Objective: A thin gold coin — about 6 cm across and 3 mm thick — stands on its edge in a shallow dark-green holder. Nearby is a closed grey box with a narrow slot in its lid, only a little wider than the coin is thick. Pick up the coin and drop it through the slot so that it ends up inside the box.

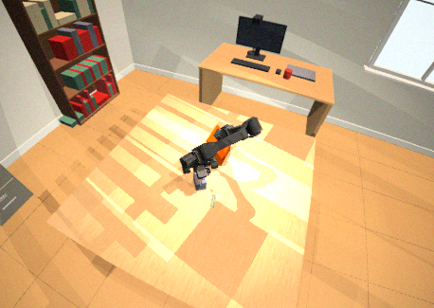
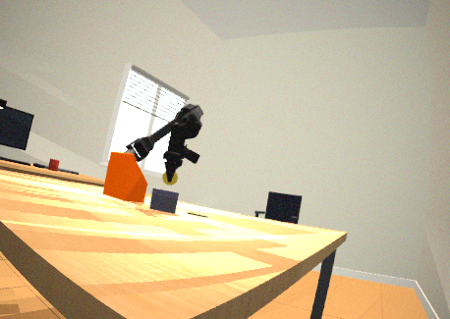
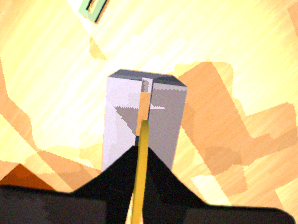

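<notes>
The bench point(image 2: 206, 271) runs away from its near right corner, patched with light. Out in its middle, well back from that corner, the grey box point(image 2: 164, 200) sits with its slot point(image 3: 146, 86) upward. Directly above it hangs the hand point(image 2: 170, 174), clenched on the gold coin point(image 2: 170, 179), which is held edge-on and clear of the lid. The green holder point(image 3: 94, 8) lies flat just to the right of the box. Behind stands the orange base point(image 2: 124, 178), toward the bench's far edge.

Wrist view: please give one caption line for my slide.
The pincer holds the gold coin edge-on above the grey box, lined up with its slot; the empty holder lies beyond.
</notes>
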`<state>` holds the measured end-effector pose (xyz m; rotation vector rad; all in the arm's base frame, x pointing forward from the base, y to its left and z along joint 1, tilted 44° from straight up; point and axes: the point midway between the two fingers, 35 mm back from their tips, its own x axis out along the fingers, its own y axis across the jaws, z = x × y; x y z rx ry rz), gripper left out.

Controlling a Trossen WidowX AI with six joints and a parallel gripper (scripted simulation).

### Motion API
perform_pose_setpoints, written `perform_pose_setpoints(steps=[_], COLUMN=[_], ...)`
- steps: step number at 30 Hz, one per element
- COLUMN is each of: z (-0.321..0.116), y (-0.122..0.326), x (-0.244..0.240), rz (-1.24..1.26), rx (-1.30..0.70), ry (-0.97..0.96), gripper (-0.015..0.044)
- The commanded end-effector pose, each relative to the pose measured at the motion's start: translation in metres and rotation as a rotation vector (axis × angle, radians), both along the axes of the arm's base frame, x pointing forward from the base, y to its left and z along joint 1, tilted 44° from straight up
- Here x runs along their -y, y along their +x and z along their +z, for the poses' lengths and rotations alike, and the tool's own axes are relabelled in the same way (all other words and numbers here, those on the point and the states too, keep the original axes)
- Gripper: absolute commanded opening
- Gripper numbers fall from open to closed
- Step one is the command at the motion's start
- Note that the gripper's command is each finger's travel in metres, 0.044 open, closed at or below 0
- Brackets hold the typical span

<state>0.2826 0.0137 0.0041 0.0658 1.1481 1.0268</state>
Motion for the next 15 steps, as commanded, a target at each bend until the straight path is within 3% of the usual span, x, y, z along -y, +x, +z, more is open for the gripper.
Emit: perform_pose_setpoints(steps=[1, 15], z=[0.0010, -0.0056], y=[0.0015, -0.0024], x=[0.0002, 0.0025], rz=[-0.003, -0.001], rx=[0.002, 0.003], ry=[-0.001, -0.001], gripper=[0.0000, 0.0000])
